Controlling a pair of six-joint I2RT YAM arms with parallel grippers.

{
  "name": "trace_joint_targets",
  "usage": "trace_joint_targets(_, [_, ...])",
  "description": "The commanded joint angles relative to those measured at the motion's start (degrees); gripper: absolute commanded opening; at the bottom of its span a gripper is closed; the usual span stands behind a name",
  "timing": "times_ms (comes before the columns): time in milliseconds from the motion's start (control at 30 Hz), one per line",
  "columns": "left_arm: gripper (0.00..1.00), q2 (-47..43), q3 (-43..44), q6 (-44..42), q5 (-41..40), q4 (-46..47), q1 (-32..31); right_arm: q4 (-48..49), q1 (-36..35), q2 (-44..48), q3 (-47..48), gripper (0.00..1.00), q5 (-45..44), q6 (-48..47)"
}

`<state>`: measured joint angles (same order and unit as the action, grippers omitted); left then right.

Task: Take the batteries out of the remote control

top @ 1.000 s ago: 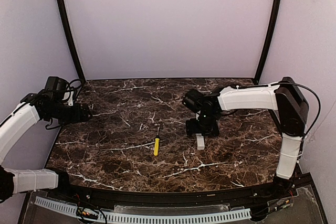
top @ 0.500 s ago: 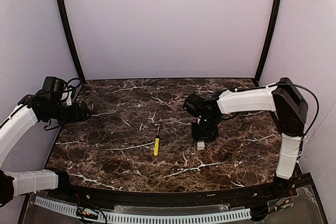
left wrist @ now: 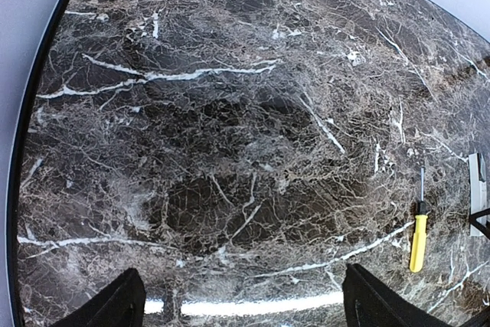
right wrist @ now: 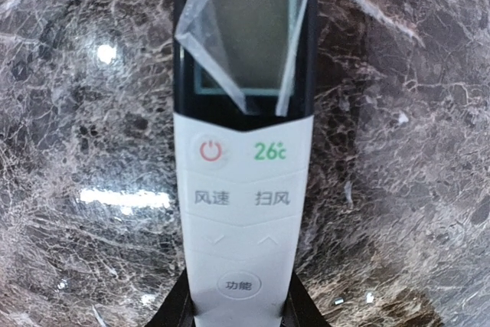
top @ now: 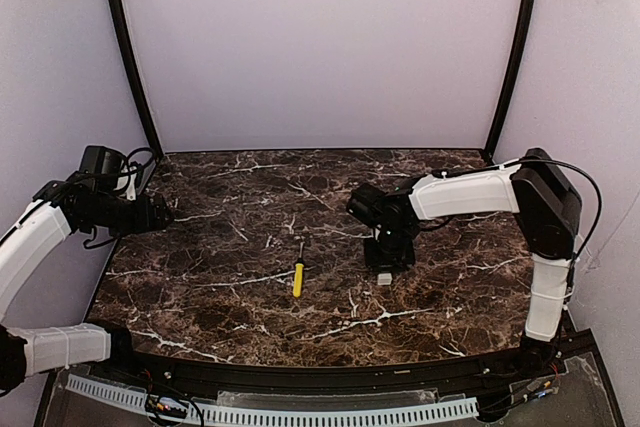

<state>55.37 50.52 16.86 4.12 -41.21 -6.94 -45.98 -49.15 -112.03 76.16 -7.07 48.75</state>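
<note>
The remote control (right wrist: 243,189) lies face up on the marble table (top: 220,297), a white bar with a dark display under a peeling clear film. In the top view only its near white end (top: 384,276) shows below my right gripper (top: 390,253). In the right wrist view that gripper (right wrist: 243,310) is shut on the remote's button end, its black fingers (right wrist: 173,313) pressed against both long sides. My left gripper (left wrist: 243,300) hangs open and empty over the table's left edge (top: 165,215), far from the remote (left wrist: 478,178). The batteries are hidden.
A yellow-handled screwdriver (top: 298,275) lies left of the remote, also in the left wrist view (left wrist: 417,235). Only bare marble lies right of the remote. Walls close in the table at the back and both sides.
My right gripper has come down over the remote and its fingers have closed onto the remote's sides. The left arm has barely moved.
</note>
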Motion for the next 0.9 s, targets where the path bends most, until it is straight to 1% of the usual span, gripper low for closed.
trace_joint_targets(0, [0.9,-0.4,-1.0,-0.9,1.0,0.3,-0.1,0.7,-0.5,0.5,0.2,0.09,0.5,-3.7])
trace_joint_targets(33, [0.9,-0.5,-1.1,-1.0,1.3,0.7,-0.1,1.1,-0.6,1.4,0.8,0.07,1.1,-5.5])
trace_joint_targets(167, [0.9,-1.3,-2.5,-1.7,4.8,4.4,-0.1,3.0,-0.6,4.7,3.2,0.05,6.4,-13.0])
trace_joint_targets(200, [0.9,-1.4,-2.6,-1.6,5.6,5.0,-0.1,3.4,-0.5,5.4,3.8,0.02,8.3,-14.4])
trace_joint_targets(267, [0.9,-1.3,-2.6,-1.1,8.1,6.8,-0.2,3.9,-0.5,6.7,4.7,0.01,12.3,-16.7])
trace_joint_targets(333, [0.9,-1.0,-2.5,-0.4,12.5,8.8,-0.2,4.5,-0.5,7.9,5.1,0.01,15.0,-18.2])
trace_joint_targets(467, [0.9,0.1,-1.5,0.2,20.5,12.8,-0.2,7.7,-0.4,10.9,4.1,0.01,20.3,-20.1])
trace_joint_targets(567, [0.91,2.2,-0.4,0.9,25.4,16.8,-0.1,11.8,0.3,13.5,1.9,0.0,26.1,-21.6])
trace_joint_targets(633, [0.91,4.3,0.7,1.4,30.0,19.1,-0.1,15.1,1.1,15.3,0.3,0.0,30.5,-22.2])
trace_joint_targets(733, [0.9,7.6,2.2,3.0,39.3,24.6,-0.5,20.7,2.3,18.2,-2.5,0.0,37.9,-22.2])
trace_joint_targets(800, [0.9,9.2,3.0,4.3,42.1,27.5,-1.9,24.5,3.0,20.2,-4.5,0.0,42.0,-22.0])
trace_joint_targets(867, [0.9,10.9,4.4,4.4,42.6,29.2,-5.4,27.5,3.5,21.5,-5.8,0.0,45.5,-22.0])
